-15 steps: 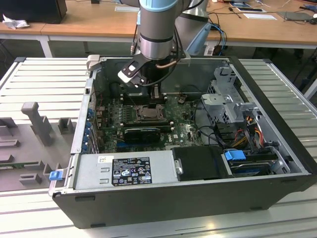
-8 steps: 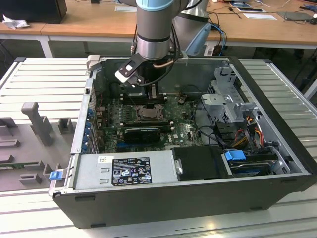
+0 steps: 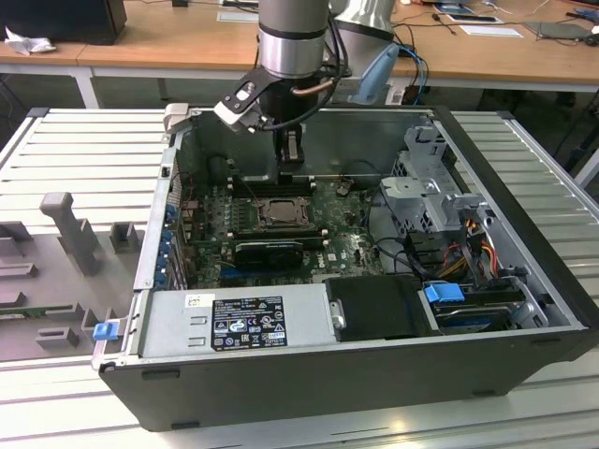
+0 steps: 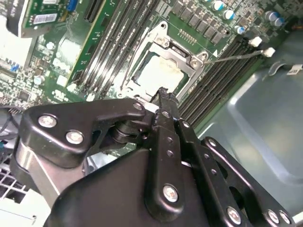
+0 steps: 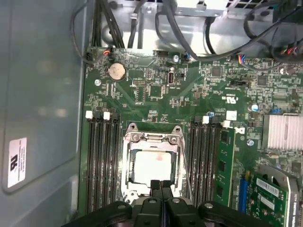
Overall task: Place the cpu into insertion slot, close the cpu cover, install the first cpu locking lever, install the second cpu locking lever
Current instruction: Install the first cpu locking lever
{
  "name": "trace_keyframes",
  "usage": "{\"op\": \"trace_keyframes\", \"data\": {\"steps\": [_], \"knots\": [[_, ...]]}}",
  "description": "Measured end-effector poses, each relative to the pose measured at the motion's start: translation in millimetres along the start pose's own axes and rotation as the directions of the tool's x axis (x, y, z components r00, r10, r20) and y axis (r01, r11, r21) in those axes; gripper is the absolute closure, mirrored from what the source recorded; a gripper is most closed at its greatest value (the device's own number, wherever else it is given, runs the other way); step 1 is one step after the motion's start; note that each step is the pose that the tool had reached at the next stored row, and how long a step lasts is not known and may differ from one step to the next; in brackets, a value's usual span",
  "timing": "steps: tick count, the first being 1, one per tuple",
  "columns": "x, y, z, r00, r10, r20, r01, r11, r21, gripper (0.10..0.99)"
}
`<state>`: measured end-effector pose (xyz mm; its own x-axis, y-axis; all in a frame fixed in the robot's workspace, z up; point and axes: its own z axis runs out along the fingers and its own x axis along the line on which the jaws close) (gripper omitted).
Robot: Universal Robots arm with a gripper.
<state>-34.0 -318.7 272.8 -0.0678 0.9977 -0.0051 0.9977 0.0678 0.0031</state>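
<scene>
Black tool [image 3: 292, 166] hangs just over the socket [image 3: 251, 213] in the exterior view. Second wrist view: chip [image 4: 158, 75] seated, cover [image 4: 195, 66] down over it. First wrist view: tool pressed together, empty, at the cover's edge; levers [image 5: 188, 177] look unlatched.
</scene>
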Motion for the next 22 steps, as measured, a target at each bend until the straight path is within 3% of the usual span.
{"op": "trace_keyframes", "data": {"steps": [4, 6, 9, 14, 18, 19, 22], "knots": [[0.0, 0.0, 0.0, 0.9958, -0.091, -0.0001, 0.091, 0.9958, 0.000, 0.980], [0.0, -0.1, 0.1, 0.9860, -0.167, -0.0002, 0.167, 0.9860, -0.001, 0.980], [0.0, 0.0, 0.1, 0.9778, -0.210, -0.0004, 0.210, 0.9778, -0.001, 0.980], [0.0, 0.0, 0.2, 0.9470, -0.321, -0.0006, 0.321, 0.9470, -0.002, 0.980], [0.0, 0.0, 0.2, 0.9251, -0.380, -0.0007, 0.380, 0.9251, -0.002, 0.980], [0.0, 0.0, 0.2, 0.9164, -0.400, -0.0007, 0.400, 0.9164, -0.002, 0.980], [0.0, -0.1, 0.2, 0.8995, -0.437, -0.0002, 0.437, 0.8995, -0.002, 0.980]]}}
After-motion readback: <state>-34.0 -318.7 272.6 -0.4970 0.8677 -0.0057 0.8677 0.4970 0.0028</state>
